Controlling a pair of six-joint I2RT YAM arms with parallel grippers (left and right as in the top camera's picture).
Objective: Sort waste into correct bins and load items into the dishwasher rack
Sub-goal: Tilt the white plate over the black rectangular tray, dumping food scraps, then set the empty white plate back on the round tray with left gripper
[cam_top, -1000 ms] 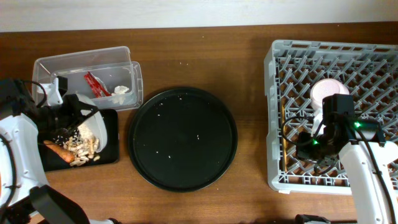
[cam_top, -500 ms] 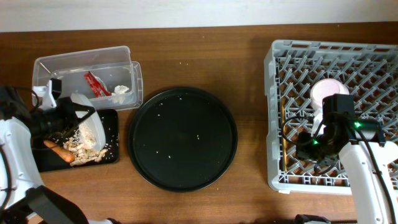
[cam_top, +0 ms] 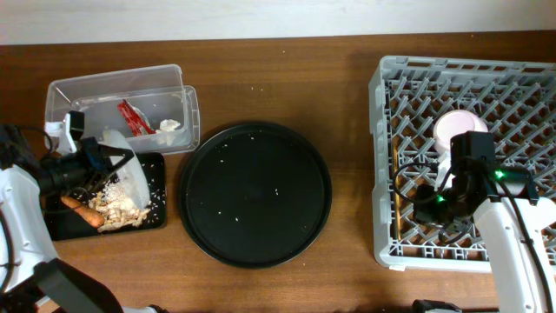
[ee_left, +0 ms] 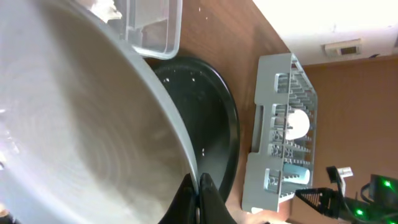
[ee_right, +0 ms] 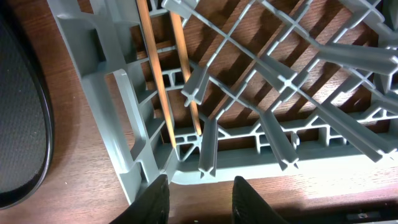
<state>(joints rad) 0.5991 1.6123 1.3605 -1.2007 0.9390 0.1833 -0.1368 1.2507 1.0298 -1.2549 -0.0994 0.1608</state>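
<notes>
Over the shallow black tray (cam_top: 54, 228), the left gripper (cam_top: 110, 159) pinches the tilted plate (ee_left: 74, 112), food scraps (cam_top: 119, 209) dumped beneath; next, seemingly, carrying it over the large round black tray; at the dishwasher rack (cam_top: 521, 78), the right gripper (ee_right: 200, 196) hangs part-open, empty

The left arm (cam_top: 19, 196) stretched sideways, its left gripper (cam_top: 109, 161) pinched tight on the tilted plate (cam_top: 129, 176) rim. The right arm (cam_top: 514, 239) stood bent, the right gripper (ee_right: 200, 200) pointing down, fingers parted, empty.
</notes>
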